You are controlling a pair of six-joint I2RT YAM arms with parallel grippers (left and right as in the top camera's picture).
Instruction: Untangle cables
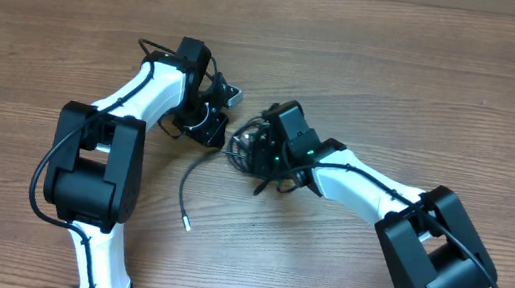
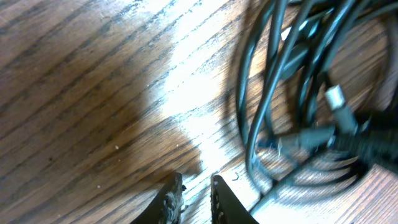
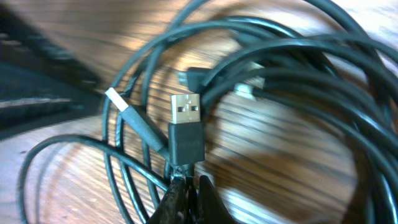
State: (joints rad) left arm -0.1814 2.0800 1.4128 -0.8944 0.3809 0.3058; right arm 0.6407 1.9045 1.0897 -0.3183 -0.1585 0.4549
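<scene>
Two grippers meet near the middle of the table (image 1: pixel 399 73), where the cables (image 1: pixel 245 148) lie between them in a tangled bundle. The right gripper (image 3: pixel 186 186) is clenched on one cord, just under a USB plug (image 3: pixel 186 127). The left gripper (image 2: pixel 196 190) stands just left of the loops, its fingers (image 2: pixel 169 200) a little apart and grasping nothing. One loose end (image 1: pixel 188 223) with a silvery tip lies nearer, on the left.

Even overhead light — blurry, glare-streaked wrist views
</scene>
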